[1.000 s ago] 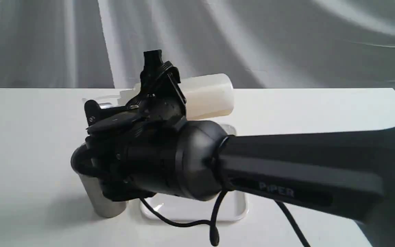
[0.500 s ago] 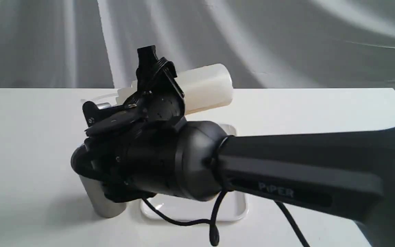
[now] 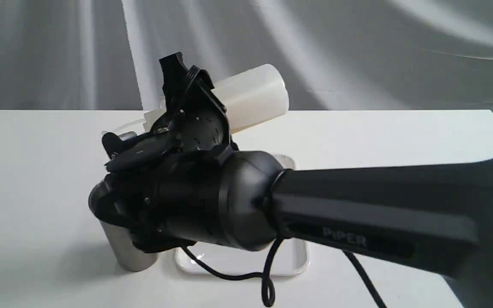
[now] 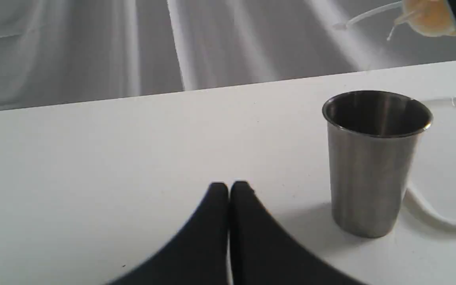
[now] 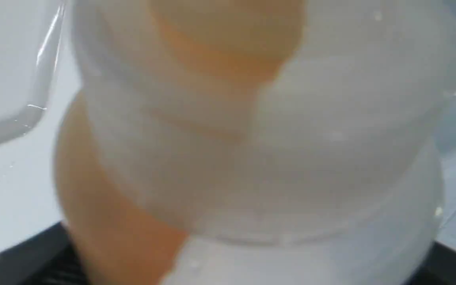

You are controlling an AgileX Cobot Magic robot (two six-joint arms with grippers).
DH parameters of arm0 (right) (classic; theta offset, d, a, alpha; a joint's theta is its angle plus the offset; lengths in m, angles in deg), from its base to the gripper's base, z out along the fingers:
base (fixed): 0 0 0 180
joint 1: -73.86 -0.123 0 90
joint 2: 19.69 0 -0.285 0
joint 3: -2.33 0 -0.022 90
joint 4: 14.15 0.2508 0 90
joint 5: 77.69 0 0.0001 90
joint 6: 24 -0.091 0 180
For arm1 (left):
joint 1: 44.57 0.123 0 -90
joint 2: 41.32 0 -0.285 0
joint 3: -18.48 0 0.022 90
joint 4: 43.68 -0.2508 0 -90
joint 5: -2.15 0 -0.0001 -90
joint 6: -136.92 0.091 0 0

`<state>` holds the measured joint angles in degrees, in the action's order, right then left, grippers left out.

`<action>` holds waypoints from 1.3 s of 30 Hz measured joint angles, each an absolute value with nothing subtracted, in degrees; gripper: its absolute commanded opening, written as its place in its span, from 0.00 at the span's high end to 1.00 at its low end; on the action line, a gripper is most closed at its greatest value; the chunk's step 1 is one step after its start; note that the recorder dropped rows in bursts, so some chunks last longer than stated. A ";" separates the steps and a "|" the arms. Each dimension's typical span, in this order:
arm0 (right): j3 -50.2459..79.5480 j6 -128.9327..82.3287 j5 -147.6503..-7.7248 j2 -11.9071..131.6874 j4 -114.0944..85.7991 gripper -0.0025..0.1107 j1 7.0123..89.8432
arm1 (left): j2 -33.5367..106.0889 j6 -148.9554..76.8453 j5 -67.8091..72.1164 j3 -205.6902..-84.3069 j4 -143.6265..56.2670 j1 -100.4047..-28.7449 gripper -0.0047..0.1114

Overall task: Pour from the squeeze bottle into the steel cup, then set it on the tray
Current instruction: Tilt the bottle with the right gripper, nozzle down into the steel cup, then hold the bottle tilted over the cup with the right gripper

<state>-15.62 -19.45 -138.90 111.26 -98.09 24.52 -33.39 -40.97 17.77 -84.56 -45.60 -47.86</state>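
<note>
Clearly the right tool (image 3: 173,111) is clenched around the squeeze bottle (image 3: 250,96) and holds it in the air above the worktop (image 3: 37,171). The bottle lies strongly tilted: its flat base points up and to the right in the exterior view, and its nozzle end points down to the left, behind the black fingers. In the right wrist view the bottle fills almost the whole picture, blurred, with amber liquid collected on one side of it. In the left wrist view the amber nozzle end and the thin strap are seen high above the steel cup (image 4: 374,166).

The cup stands upright on the worktop, just beside the left edge of the tray (image 3: 289,259); whether they touch one cannot tell. The white tray lies flat under the right arm.

The left tool (image 4: 228,190) is high over the worktop, near the cup but apart from it, its two fingers pressed together and grasping nothing.
</note>
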 measured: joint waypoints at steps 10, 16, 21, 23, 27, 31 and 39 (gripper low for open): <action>-15.62 -18.13 -138.90 111.26 -100.51 0.98 24.52 | -33.39 -40.97 17.77 -84.56 -45.60 -47.86 0.96; -15.62 -16.81 -138.90 111.26 -101.27 0.98 24.52 | -33.39 -40.97 17.77 -84.56 -45.60 -47.86 0.96; -15.62 -13.48 -138.90 111.26 -101.39 0.98 24.52 | -33.39 -40.97 17.77 -84.56 -45.60 -47.86 0.96; -15.62 -12.61 -138.90 111.26 -101.39 0.98 24.52 | -33.39 -40.97 17.77 -84.56 -45.60 -47.86 0.96; -15.62 -11.94 -138.90 111.26 -101.39 0.98 24.52 | -33.39 -40.97 17.77 -84.56 -45.60 -47.86 0.96; -15.62 -11.26 -138.90 111.26 -101.39 0.98 24.52 | -33.39 -40.97 17.77 -84.56 -45.60 -47.86 0.96; -15.62 -10.44 -138.90 111.26 -101.60 0.98 24.52 | -33.39 -40.97 17.77 -84.56 -45.60 -47.86 0.96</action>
